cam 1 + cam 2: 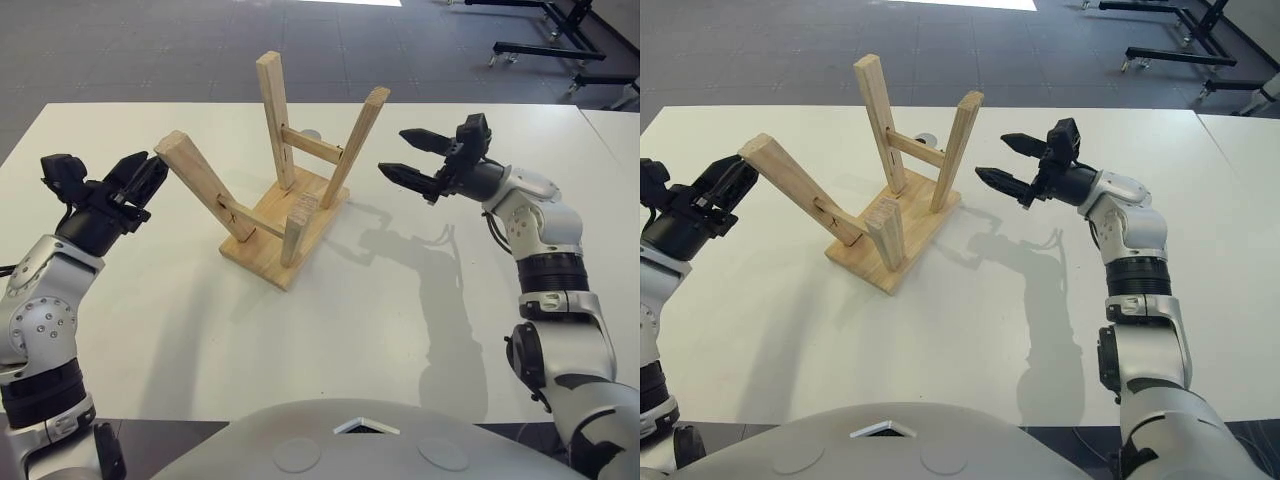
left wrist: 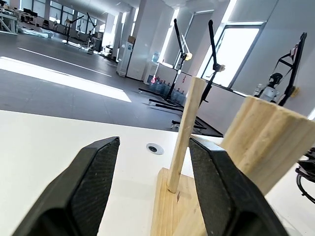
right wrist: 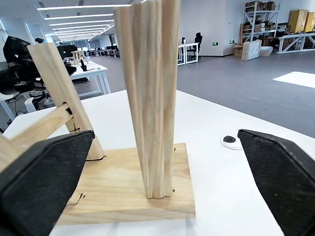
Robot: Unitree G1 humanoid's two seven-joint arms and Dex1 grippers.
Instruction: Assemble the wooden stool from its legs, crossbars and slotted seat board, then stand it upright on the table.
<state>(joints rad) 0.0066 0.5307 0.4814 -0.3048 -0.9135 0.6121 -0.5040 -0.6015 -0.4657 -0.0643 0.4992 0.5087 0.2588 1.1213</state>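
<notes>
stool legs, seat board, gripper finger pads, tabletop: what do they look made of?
Legs: pale wood with visible grain, matte, no paint; looks unfinished or lightly sealed.
Seat board: the same light wood with grain lines; whether solid or glued strips, I cannot tell.
Finger pads: black and finely textured, probably rubber or similar.
Tabletop: smooth plain white, likely laminate or painted board.
</notes>
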